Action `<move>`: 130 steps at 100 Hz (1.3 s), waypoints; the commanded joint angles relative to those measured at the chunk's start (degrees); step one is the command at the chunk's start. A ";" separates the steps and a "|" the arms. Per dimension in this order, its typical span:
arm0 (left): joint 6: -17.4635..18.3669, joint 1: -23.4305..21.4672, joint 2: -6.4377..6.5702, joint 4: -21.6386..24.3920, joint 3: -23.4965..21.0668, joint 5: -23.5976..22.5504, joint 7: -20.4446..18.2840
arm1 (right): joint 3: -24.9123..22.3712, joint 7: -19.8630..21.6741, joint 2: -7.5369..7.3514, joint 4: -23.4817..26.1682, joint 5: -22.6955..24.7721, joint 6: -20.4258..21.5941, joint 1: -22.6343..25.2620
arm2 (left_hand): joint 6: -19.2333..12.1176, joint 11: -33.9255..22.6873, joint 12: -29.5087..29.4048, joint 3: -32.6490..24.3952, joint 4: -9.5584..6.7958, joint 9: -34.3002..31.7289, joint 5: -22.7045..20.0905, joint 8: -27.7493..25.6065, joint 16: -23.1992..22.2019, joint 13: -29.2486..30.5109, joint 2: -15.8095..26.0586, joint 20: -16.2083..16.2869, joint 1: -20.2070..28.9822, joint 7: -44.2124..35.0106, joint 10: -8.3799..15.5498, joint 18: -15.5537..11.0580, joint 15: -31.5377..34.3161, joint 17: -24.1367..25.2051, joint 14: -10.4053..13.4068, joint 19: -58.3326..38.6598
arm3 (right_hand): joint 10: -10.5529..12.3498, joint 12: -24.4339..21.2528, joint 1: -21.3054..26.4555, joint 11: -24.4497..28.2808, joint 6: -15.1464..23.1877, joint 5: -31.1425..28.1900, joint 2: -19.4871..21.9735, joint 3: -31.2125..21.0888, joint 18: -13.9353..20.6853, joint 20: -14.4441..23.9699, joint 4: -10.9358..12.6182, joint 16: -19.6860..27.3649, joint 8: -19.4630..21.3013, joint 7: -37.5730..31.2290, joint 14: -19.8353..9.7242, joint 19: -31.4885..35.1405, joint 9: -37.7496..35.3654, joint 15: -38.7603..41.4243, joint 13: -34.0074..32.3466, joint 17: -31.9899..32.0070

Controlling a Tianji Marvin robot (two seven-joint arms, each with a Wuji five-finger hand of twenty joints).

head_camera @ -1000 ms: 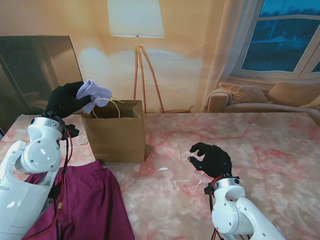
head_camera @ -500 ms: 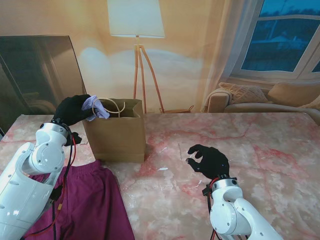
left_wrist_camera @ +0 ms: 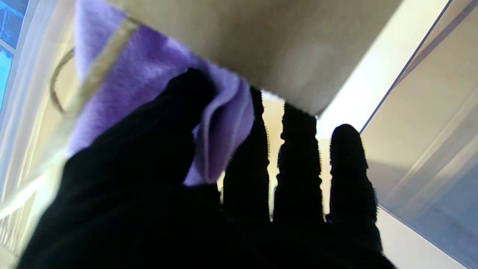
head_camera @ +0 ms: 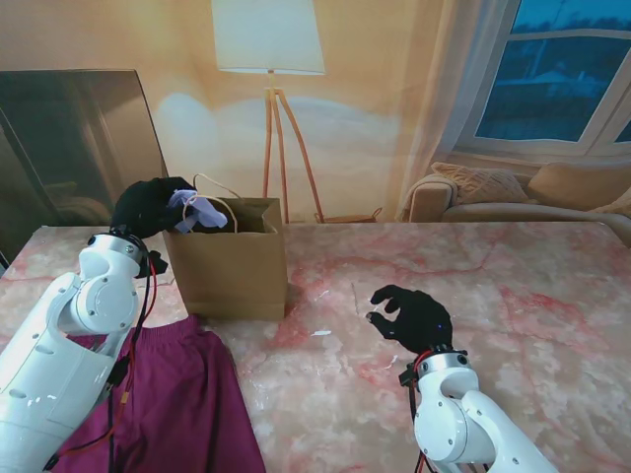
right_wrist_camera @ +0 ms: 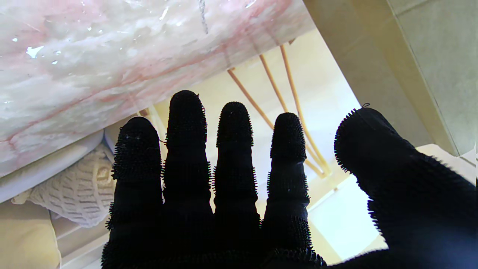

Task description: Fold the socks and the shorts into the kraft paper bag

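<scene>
1. My left hand [head_camera: 150, 205] is pinching the lilac sock [head_camera: 200, 210] between thumb and forefinger; my other fingers [left_wrist_camera: 349, 168] are standing straight and apart.
2. I am holding that sock at the left rim of the bag's mouth, partly over the opening, with one end drooping inside past the rim.
3. In the left wrist view the sock [left_wrist_camera: 157, 86] is lying against a paper cord handle [left_wrist_camera: 101, 67], and the bag's brown wall [left_wrist_camera: 283, 48] is sitting right beside my fingertips.
4. The bag [head_camera: 229, 258] is standing upright on the table [head_camera: 532, 286], toward the far left part, its mouth open and its cord handles [head_camera: 217, 187] rising over the rim.
5. The shorts [head_camera: 182, 404], magenta, are lying flat on the table nearer to me than the bag, their upper edge just beside the bag's base, partly under my left arm.
6. My right hand [head_camera: 414, 313] is holding nothing, palm down over the marble well to the right of the bag, fingers [right_wrist_camera: 186, 149] side by side and the thumb spread wide.
7. That hand is not touching the table.
</scene>
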State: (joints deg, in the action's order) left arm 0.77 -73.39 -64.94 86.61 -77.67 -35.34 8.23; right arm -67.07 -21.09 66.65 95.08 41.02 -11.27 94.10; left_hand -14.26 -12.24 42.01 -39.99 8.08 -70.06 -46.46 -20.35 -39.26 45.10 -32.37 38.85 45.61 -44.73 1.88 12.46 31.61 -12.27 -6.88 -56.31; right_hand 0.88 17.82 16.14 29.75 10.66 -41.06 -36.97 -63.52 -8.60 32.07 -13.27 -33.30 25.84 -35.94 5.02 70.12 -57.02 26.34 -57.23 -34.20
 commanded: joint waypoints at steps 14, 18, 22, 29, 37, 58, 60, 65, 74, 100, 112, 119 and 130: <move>0.27 1.31 0.41 -0.95 0.80 -1.28 -2.26 | -0.18 0.41 0.25 -0.36 -0.12 0.30 -0.20 | 9.20 -1.03 -19.11 -13.59 -1.20 16.14 7.00 2.38 4.72 -9.53 -0.06 -2.07 -9.82 15.09 1.62 -2.58 -7.98 3.91 3.53 5.18 | 1.04 0.41 -1.71 0.73 0.99 1.20 1.24 0.64 0.11 2.15 3.74 -1.02 0.07 0.92 -0.44 0.37 1.88 1.62 0.69 0.61; 0.22 1.56 0.54 -1.09 0.87 -1.42 -2.91 | -0.20 0.55 0.24 -0.50 -0.17 0.30 -0.45 | 10.64 0.07 -20.75 -13.39 -1.33 19.88 9.62 3.36 6.13 -11.53 -0.65 -2.70 -10.66 18.32 1.20 -2.66 -10.01 4.96 3.61 7.03 | 0.97 0.41 -1.73 0.72 1.10 1.15 1.22 0.64 0.11 2.15 3.74 -1.02 0.07 0.91 -0.40 0.37 1.90 1.64 0.67 0.61; 0.09 1.79 0.71 -1.06 0.86 -1.35 -4.02 | -0.15 0.73 0.23 -0.71 -0.25 0.32 -0.77 | 12.09 1.12 -22.13 -13.12 -1.00 23.98 12.40 4.53 8.07 -13.93 -1.52 -3.62 -11.66 21.42 -0.26 -2.51 -12.32 6.36 3.55 9.63 | 1.07 0.40 -1.72 0.71 1.05 1.16 1.21 0.67 0.11 2.15 3.73 -1.01 0.07 0.91 -0.41 0.37 1.92 1.63 0.70 0.61; -1.06 1.90 1.42 0.08 0.51 -0.98 -8.67 | 0.13 1.13 0.19 -1.28 -0.36 0.27 -1.61 | 14.12 2.36 -23.29 -11.74 -0.66 30.00 16.32 5.77 10.49 -18.17 -1.49 -5.37 -12.57 24.83 -1.45 -2.96 -15.18 8.89 3.54 14.16 | 1.03 0.41 -1.74 0.71 1.03 1.14 1.16 0.67 0.10 2.14 3.73 -1.01 0.08 0.89 -0.50 0.37 1.89 1.65 0.67 0.62; -1.10 2.68 1.75 -0.19 0.45 -1.35 -9.91 | 0.68 1.64 0.21 -2.07 -0.74 0.16 -2.84 | 14.39 2.39 -23.53 -11.06 -0.72 31.53 17.08 6.03 11.44 -19.07 -0.91 -5.83 -13.09 25.81 -1.58 -3.10 -16.16 9.38 3.78 15.83 | 1.00 0.41 -1.76 0.73 1.05 1.13 1.14 0.64 0.10 2.14 3.72 -1.00 0.08 0.90 -0.51 0.37 1.83 1.63 0.72 0.62; 0.08 3.52 2.27 -0.66 -0.62 -0.63 -12.70 | 2.45 2.37 0.41 -4.15 -1.89 -0.02 -6.20 | 14.09 2.39 -23.97 -10.54 -0.59 32.28 16.26 5.84 12.29 -18.97 -0.19 -6.09 -14.16 26.03 -1.62 -3.13 -16.86 9.43 3.83 17.15 | 0.94 0.41 -1.83 0.70 1.07 1.09 1.41 0.79 0.08 2.16 3.74 -1.00 0.08 0.90 -0.31 0.38 1.92 1.68 0.73 0.78; 0.30 3.52 2.31 -0.64 -0.79 -0.45 -12.94 | 2.61 2.45 0.42 -4.31 -1.95 -0.01 -6.48 | 14.11 2.41 -24.01 -10.47 -0.57 32.28 16.23 5.82 12.36 -18.91 -0.16 -6.12 -14.27 26.07 -1.65 -3.11 -16.92 9.46 3.82 17.29 | 0.96 0.41 -1.84 0.71 1.09 1.01 1.41 0.80 0.08 2.16 3.74 -0.99 0.09 0.87 -0.37 0.39 1.87 1.66 0.78 0.78; 0.60 3.49 2.41 -0.41 -1.22 0.07 -13.65 | 2.99 2.63 0.43 -4.72 -2.02 0.02 -7.20 | 14.03 2.51 -24.12 -10.20 -0.50 32.39 16.16 5.79 12.52 -18.90 -0.03 -6.21 -14.59 26.19 -1.70 -3.01 -17.10 9.55 3.88 17.63 | 0.94 0.41 -1.91 0.69 1.10 1.02 1.46 0.87 0.08 2.17 3.74 -0.98 0.09 0.88 -0.43 0.39 1.89 1.65 0.79 0.78; 1.20 3.39 2.71 0.44 -2.07 0.83 -15.47 | 3.61 2.71 0.52 -5.46 -2.26 0.09 -8.42 | 14.30 2.95 -24.44 -9.11 -0.27 32.89 16.15 5.72 13.05 -19.20 0.26 -6.58 -15.85 26.91 -1.93 -2.94 -17.86 9.83 3.85 19.10 | 0.93 0.41 -1.96 0.69 1.03 1.02 1.51 0.92 0.08 2.17 3.75 -0.98 0.09 0.89 -0.39 0.39 1.84 1.69 0.71 0.78; 0.88 3.71 3.34 2.10 -2.66 -1.42 -17.82 | 4.76 2.07 0.91 -7.09 -3.20 0.28 -10.27 | 14.37 3.16 -23.45 -11.08 1.32 32.66 12.31 2.69 12.68 -19.57 -2.50 -5.48 -22.00 26.22 -3.86 -2.43 -18.41 9.42 2.61 21.65 | 0.88 0.43 -2.44 0.70 0.95 0.87 2.19 1.20 0.03 2.19 3.80 -0.97 0.09 0.88 -0.27 0.41 1.84 1.68 0.85 0.93; 0.19 4.11 3.56 2.39 -2.43 -1.44 -19.34 | 4.96 1.53 1.05 -7.35 -3.55 0.80 -10.24 | 11.93 3.03 -22.24 -11.71 1.26 32.63 12.44 -5.84 12.58 -19.87 -4.27 -4.94 -19.81 18.00 -3.84 -2.59 -18.72 9.38 2.69 22.45 | 0.86 0.46 -3.38 0.75 0.95 0.66 4.04 1.83 0.04 2.22 4.02 -0.98 0.08 0.90 -0.23 0.48 1.71 1.73 0.86 0.95; -0.88 4.35 3.86 2.85 -2.17 -1.78 -21.21 | 5.00 1.28 1.10 -7.47 -3.64 1.00 -10.15 | 10.07 2.57 -20.58 -12.77 1.51 34.40 18.59 -17.31 12.34 -21.00 -6.22 -4.96 -19.56 7.40 -4.45 -3.04 -18.84 9.43 2.44 22.70 | 0.81 0.44 -3.33 0.70 0.96 0.69 4.06 1.94 0.04 2.22 4.15 -0.97 0.05 0.96 -0.26 0.49 1.71 1.71 0.91 0.95; -0.59 4.87 3.89 2.20 -1.64 -2.71 -20.87 | 5.03 1.05 1.15 -7.92 -3.79 1.23 -10.19 | 2.43 1.52 -18.61 -14.59 2.03 32.49 18.57 -34.42 11.89 -20.40 -9.15 -4.70 -19.66 -10.35 -4.17 -2.48 -18.40 8.95 1.98 21.90 | 0.82 0.45 -3.21 0.67 0.93 0.64 3.97 1.97 0.03 2.21 4.27 -0.97 0.05 1.00 -0.28 0.49 1.63 1.72 0.88 0.94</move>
State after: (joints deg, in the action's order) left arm -0.37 -69.12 -61.23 88.99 -79.59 -37.55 -13.83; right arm -62.29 -19.89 67.43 87.42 37.27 -10.34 83.54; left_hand -7.72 -9.79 22.39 -52.18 8.01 -36.74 -27.58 -48.50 -26.71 26.86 -38.82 33.16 25.45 -48.83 -1.42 10.18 13.95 -3.15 -4.69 -34.10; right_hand 0.88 17.83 14.85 29.75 10.67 -41.06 -33.63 -62.62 -8.60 32.09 -11.48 -33.30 25.84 -35.94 5.02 70.12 -57.02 26.39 -57.23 -34.08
